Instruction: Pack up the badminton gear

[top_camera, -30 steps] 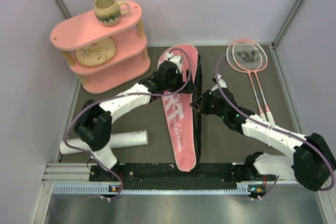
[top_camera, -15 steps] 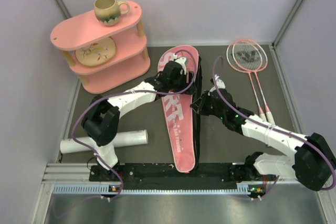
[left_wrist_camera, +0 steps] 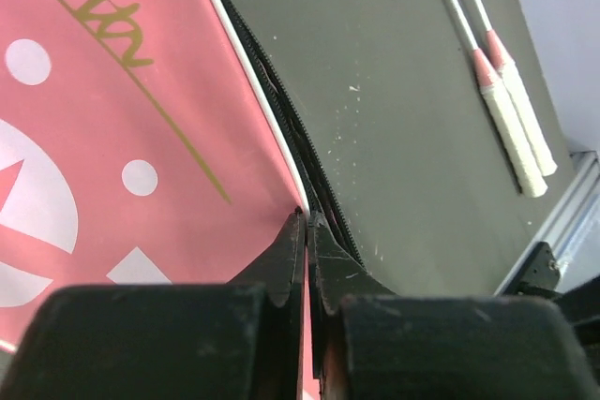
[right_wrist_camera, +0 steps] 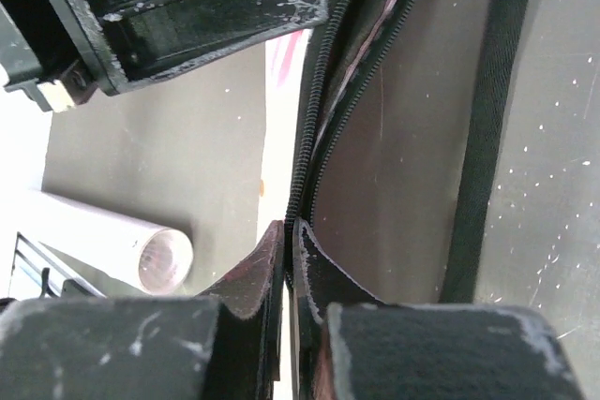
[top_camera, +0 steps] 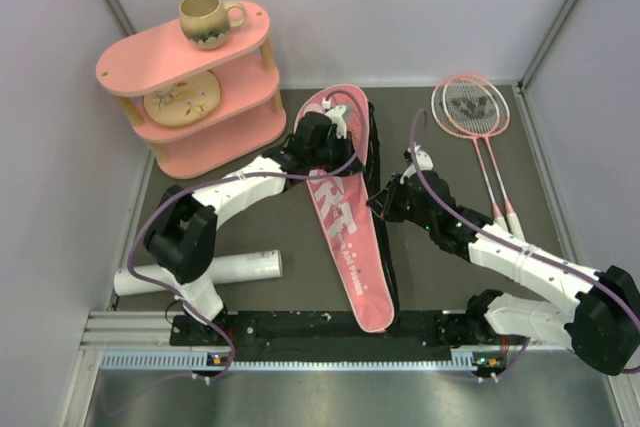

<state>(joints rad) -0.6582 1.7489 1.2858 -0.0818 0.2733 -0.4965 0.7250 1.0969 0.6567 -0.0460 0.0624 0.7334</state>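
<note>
- Your left gripper [left_wrist_camera: 307, 224] is pinching the zip edge of the pink bag [top_camera: 345, 237] near its wide end; the jaws are standing almost fully together, with only the thin edge of the upper flap between them
- Your right gripper [right_wrist_camera: 289, 236] is doing the same on the same zip edge, further down the right side of the bag; its jaws are also pressed nearly closed on that edge
- Compared with a second ago, the bag is lying differently: its narrow end is now sitting more to the right at the near side of the table [top_camera: 440, 287], and the dark band along its right side is looking wider in the top view
- I am judging from this that the two edges are parting and the mouth of the bag is opening, which is the step needed before anything can go in
- The two rackets [top_camera: 470, 112] are lying at the far right, well apart from the bag, with heads overlapping and handles pointing toward the arms
- The white tube [top_camera: 215, 269] is resting at the near left, beside the base of the left arm
- The shelf [top_camera: 200, 132] and the mug [top_camera: 207, 19] on top of it are not taking part
- So the packing itself is not yet begun; you are probably needing a wider opening first, and the thin edge could be slipping out of either grip if you are pulling too quickly
</note>
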